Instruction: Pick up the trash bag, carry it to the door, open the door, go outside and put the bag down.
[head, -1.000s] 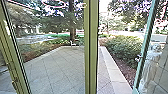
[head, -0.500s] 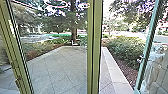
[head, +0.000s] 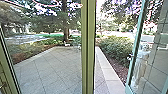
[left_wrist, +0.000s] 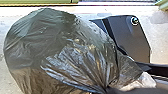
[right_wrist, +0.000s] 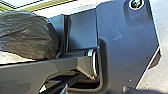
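Glass door (head: 135, 45) open — trash bag (left_wrist: 60, 50) dark, bulging

**One camera high, two close**

The head view looks forward and down past a green door frame (head: 88, 47) over the patio (head: 47, 72); both wrist views face down, sharing the trash bag (left_wrist: 57, 47), the left nearer it.

The trash bag (left_wrist: 57, 50) is cut off by the edge in both wrist views, and the whitish piece (left_wrist: 145, 82) near its gathered end is too unclear to name. The green post (head: 88, 50) hides a strip of the paved yard (head: 45, 70). Behind the glass door (head: 135, 45) on the right, a pale upright shape (head: 142, 62) is too blurred to tell. Far away, the top of the tree (head: 66, 32) is cut off.
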